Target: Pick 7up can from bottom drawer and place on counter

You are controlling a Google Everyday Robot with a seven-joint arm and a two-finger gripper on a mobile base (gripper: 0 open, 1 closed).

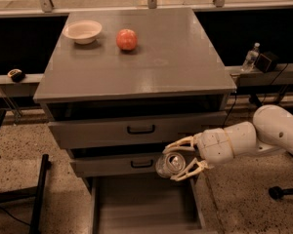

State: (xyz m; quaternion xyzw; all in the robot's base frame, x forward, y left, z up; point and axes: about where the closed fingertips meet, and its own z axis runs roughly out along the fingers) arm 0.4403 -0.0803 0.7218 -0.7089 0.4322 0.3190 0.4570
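The hand (173, 163) down at 5 o'clock grips the 7up can (169, 164), top tilted toward the camera, above the open bottom drawer (136, 206), probably ready to lift to the bench (151, 67) at 12.

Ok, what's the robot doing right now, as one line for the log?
gripper: shut on 7up can | where: above open bottom drawer | counter: can not placed yet
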